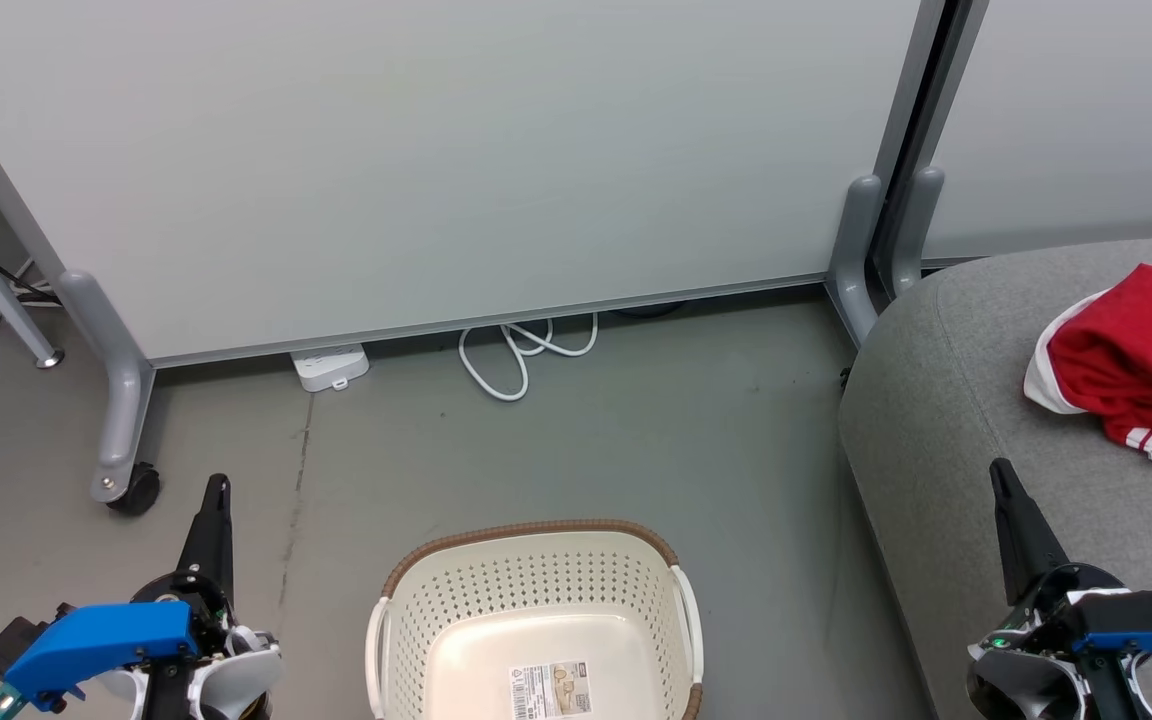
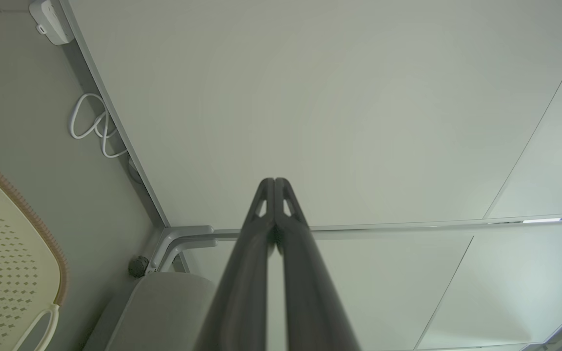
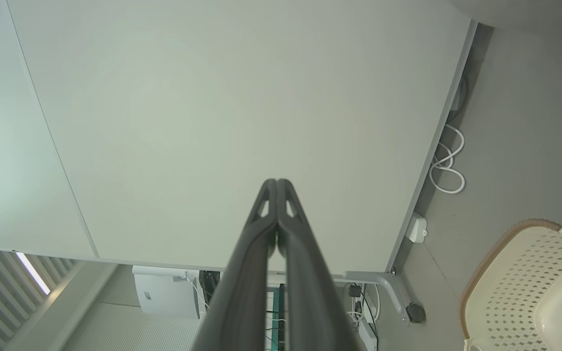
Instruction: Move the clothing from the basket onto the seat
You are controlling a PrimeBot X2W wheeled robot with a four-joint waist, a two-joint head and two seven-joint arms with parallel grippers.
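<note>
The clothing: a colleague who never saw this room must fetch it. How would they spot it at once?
Find the large grey seat at the right, beside the white partition. The clothing lies crumpled on its top. It is the bright red bundle with white trim, unlike the cream basket nearby.

I read the crumpled sports clothing [image 1: 1131,360] as bright red w/ white bands & trim. Fabric cushion seat [image 1: 936,420]: plain light grey. Oval plastic laundry basket [image 1: 536,585]: cream, dotted perforation pattern, brown woven-look rim [image 1: 536,526], white handles [image 1: 688,620], white label [image 1: 551,690] w/ dark print. Concrete floor [image 1: 716,420]: dull grey-green. Partition panels [image 1: 436,150]: pale grey-white. Looped cable [image 1: 521,355]: white. Left gripper [image 1: 219,485] & right gripper [image 1: 999,468]: dark fingers, blue housings.
</note>
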